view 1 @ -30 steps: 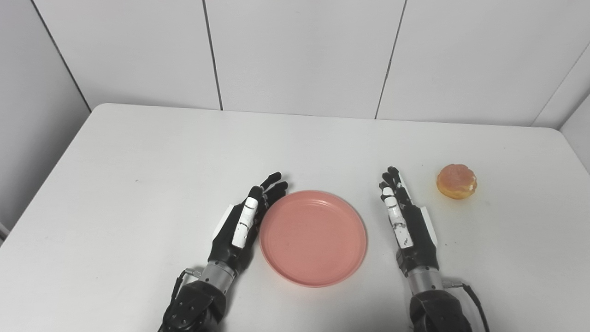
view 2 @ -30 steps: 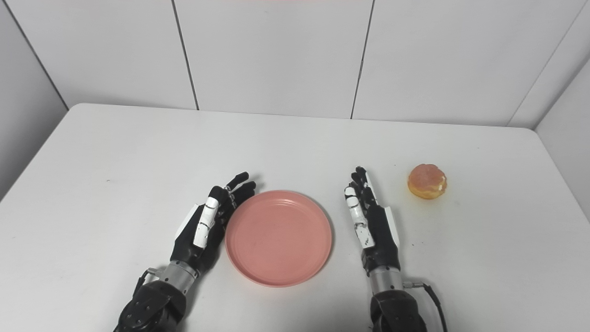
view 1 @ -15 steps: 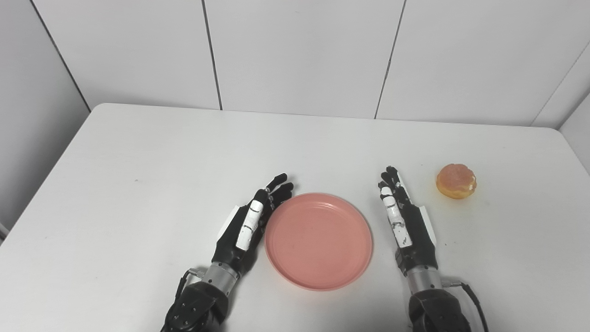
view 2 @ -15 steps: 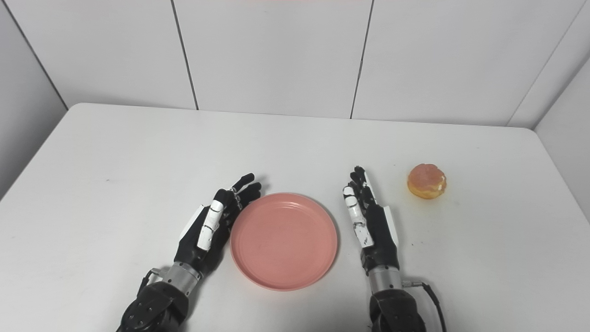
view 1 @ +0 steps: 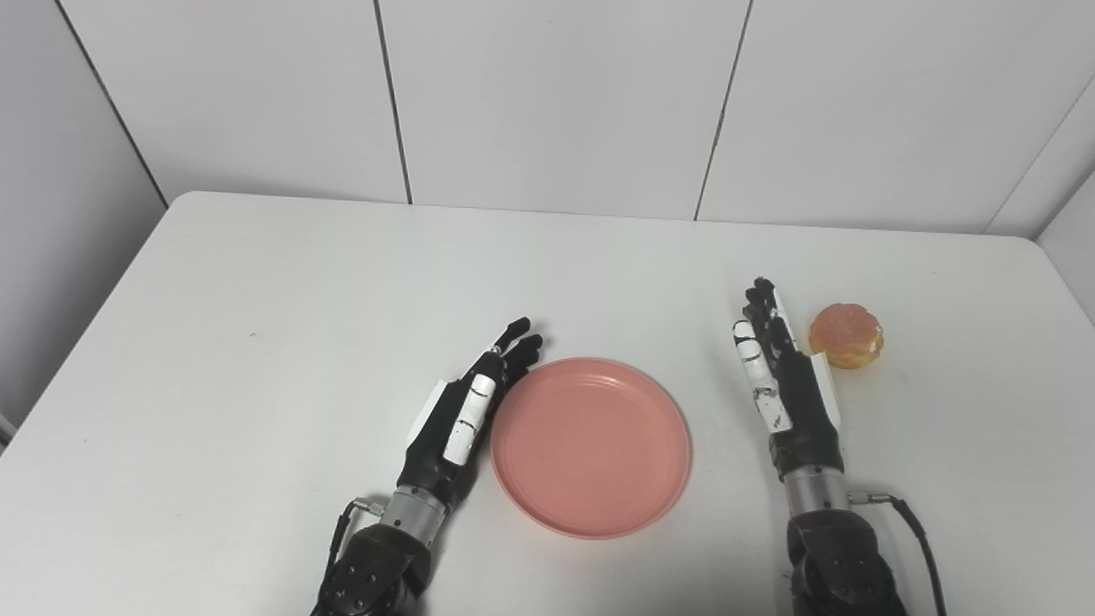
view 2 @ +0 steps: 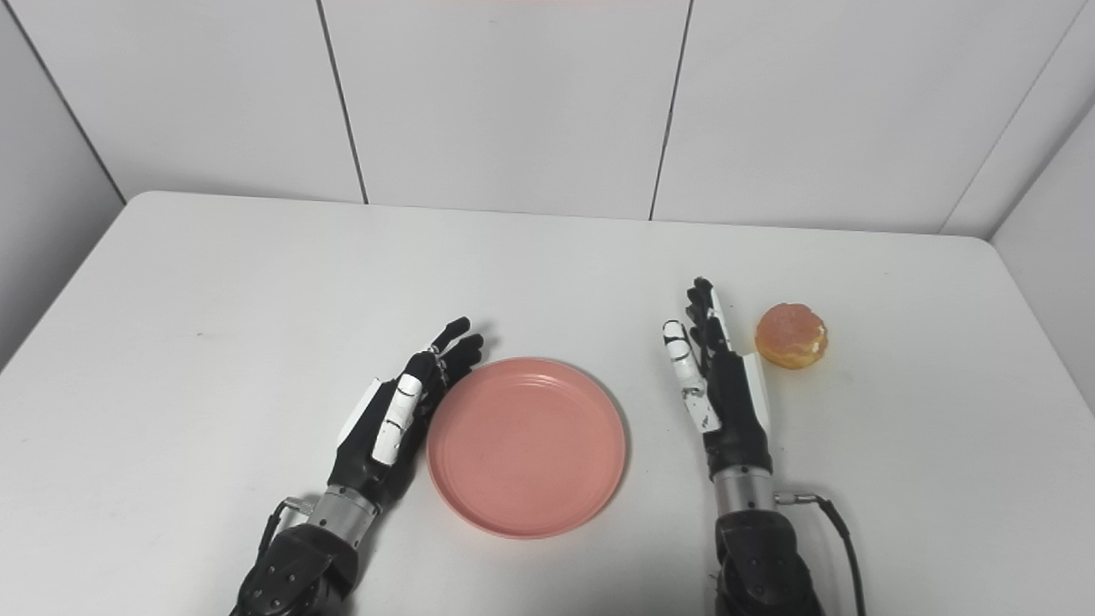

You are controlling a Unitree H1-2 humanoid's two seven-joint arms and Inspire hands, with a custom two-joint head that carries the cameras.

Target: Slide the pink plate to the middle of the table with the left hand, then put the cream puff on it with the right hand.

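The pink plate [view 1: 590,447] lies flat on the white table [view 1: 299,282], near the front middle. My left hand [view 1: 466,411] is open, fingers straight, set on edge just left of the plate's rim; I cannot tell if it touches. The cream puff [view 1: 846,335], round and orange-glazed, sits on the table at the right. My right hand [view 1: 783,381] is open and empty, fingers straight, right of the plate and just left of the cream puff, with a small gap to it. The plate [view 2: 526,446] and cream puff [view 2: 791,334] also show in the right eye view.
The white table has rounded corners, with its right edge [view 1: 1069,282] close beyond the cream puff. White panelled walls [view 1: 556,94] stand behind it. A black cable [view 1: 920,530] trails from my right wrist.
My right hand has moved forward and right, closing on the cream puff. My left hand pushed the plate slightly right and then stayed beside it, nearly still. The cream puff has not moved.
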